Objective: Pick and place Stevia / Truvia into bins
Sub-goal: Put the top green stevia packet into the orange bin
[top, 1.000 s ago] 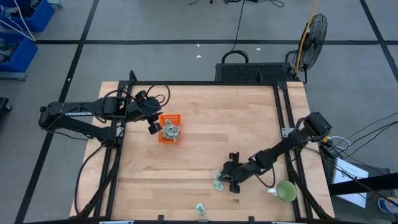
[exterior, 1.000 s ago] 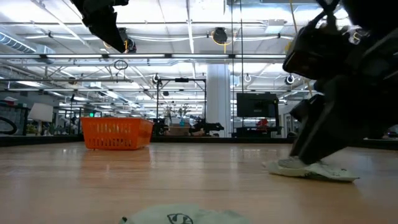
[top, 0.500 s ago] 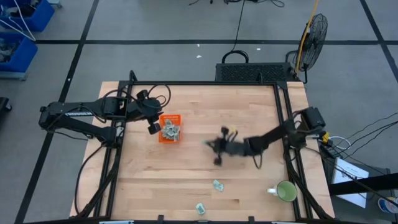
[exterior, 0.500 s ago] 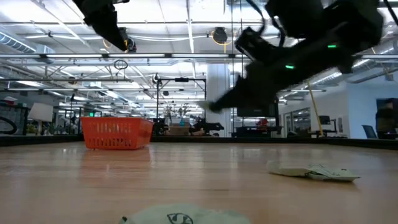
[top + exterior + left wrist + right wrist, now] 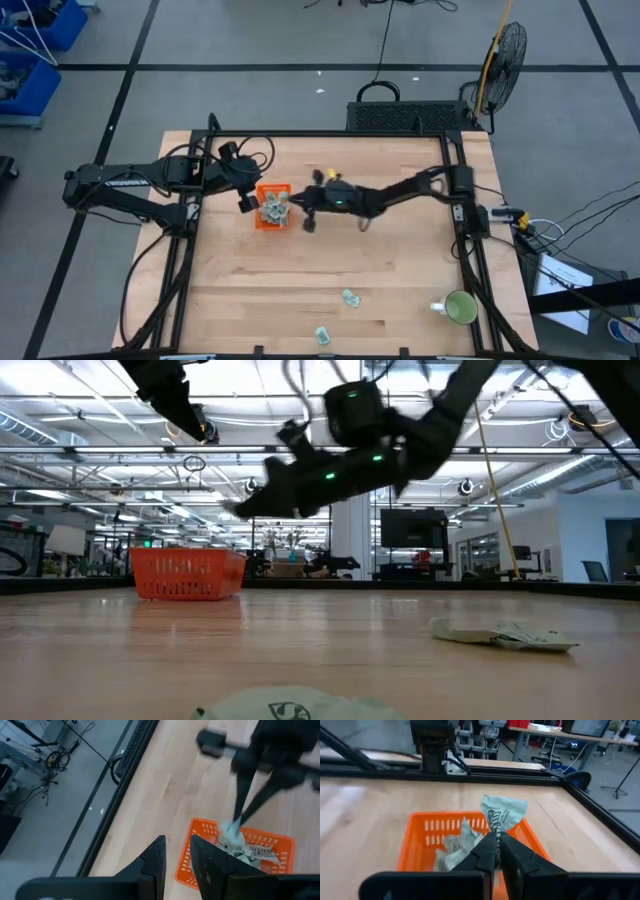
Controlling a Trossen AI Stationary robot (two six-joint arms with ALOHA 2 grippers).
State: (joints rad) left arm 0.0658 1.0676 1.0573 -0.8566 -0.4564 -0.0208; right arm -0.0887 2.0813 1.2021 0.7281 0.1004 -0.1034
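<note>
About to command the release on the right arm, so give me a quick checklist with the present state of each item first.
1. Right hand shut on a packet: ok.
2. Packet above the orange bin: ok in the right wrist view; exact overlap cannot tell.
3. Room in the bin: ok, packets already inside sit loosely.
4. Left hand clear of the drop: ok, it hangs at the bin's outer side, fingers slightly apart, empty.
5. Work left: not ok, two loose packets remain near the front edge.
6. Green mug out of the way: ok.

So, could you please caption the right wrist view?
Right tool carries a sachet over the orange bin.
</note>
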